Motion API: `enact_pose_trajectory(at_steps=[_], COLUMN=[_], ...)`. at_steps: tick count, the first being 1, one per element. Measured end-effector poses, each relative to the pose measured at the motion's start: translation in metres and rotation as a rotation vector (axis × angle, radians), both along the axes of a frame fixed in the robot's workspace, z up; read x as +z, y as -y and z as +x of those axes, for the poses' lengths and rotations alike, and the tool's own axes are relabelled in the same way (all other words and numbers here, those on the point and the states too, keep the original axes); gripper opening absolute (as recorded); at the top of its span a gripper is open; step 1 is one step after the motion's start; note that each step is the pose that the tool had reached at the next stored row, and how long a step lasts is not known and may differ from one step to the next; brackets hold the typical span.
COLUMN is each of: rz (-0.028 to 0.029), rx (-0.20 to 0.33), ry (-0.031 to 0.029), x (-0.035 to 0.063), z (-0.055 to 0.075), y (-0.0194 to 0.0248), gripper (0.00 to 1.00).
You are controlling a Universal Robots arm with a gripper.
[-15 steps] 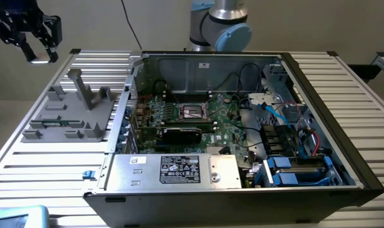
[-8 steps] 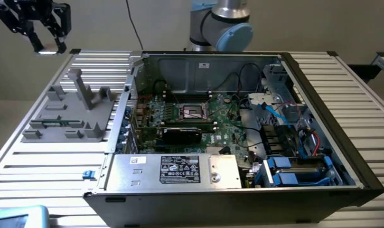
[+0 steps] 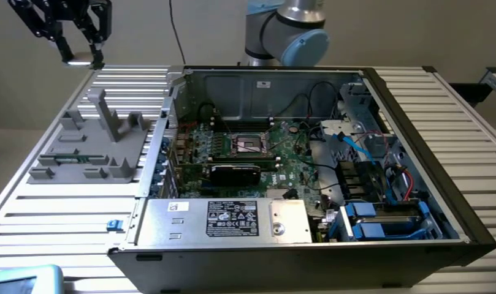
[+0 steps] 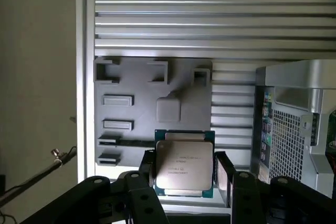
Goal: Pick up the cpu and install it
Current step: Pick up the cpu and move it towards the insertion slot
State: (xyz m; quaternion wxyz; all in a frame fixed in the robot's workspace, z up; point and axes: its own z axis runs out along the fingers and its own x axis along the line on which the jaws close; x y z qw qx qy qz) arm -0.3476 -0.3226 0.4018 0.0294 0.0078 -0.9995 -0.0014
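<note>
Above slatted table, the claw clamps the cpu by opposite edges, shiny top facing the wrist camera.

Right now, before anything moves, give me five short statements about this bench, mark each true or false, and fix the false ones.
1. The gripper holds the chip between its fingers. True.
2. The chip sits in the socket. False: it is in the gripper, up in the air.
3. The case lies open with its board exposed. True.
4. The gripper hangs right over the board. False: it is off to the exterior view's left of the case, up beyond the grey block.
5. The grey block stands inside the case. False: it rests on the slatted table beside the case.
</note>
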Motion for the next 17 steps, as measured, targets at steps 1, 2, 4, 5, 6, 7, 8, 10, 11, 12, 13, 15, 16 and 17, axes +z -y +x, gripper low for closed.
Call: enact_pose_trajectory(at_steps=[1,2,4,5,6,7,8,10,11,12,13,15,16,17], rz=[0.0,0.0,0.0,0.0001,0.0,0.0,0.0,0.0,0.0,0.0,0.0,0.0001,0.0,0.0], rx=[0.0,0.0,0.0,0.0,0.0,0.0,0.0,0.0,0.0,0.0,0.0,0.0,0.0,0.0], ry=[0.0,0.0,0.0,0.0,0.0,-0.0001,0.0,0.0,-0.0001,0.0,0.0,0.0001,0.0,0.0], x=[0.0002,0.0004,0.0006,0.0007,0.0008,0.0009,0.001,0.0012,0.0013,0.0014,0.0014,0.0016,0.0018,0.0019], z=[0.005,0.009,0.018,0.023,0.027,0.032,0.036,0.045,0.05,0.054,0.059,0.068,0.073,0.077], y=[0.0,0.0,0.0,0.0,0.0,0.0,0.0,0.0,0.0,0.0,0.0,0.0,0.0,0.0], gripper=[0.55,0.55,0.55,0.55,0.55,0.55,0.55,0.55,0.55,0.55,0.55,0.55,0.55,0.55])
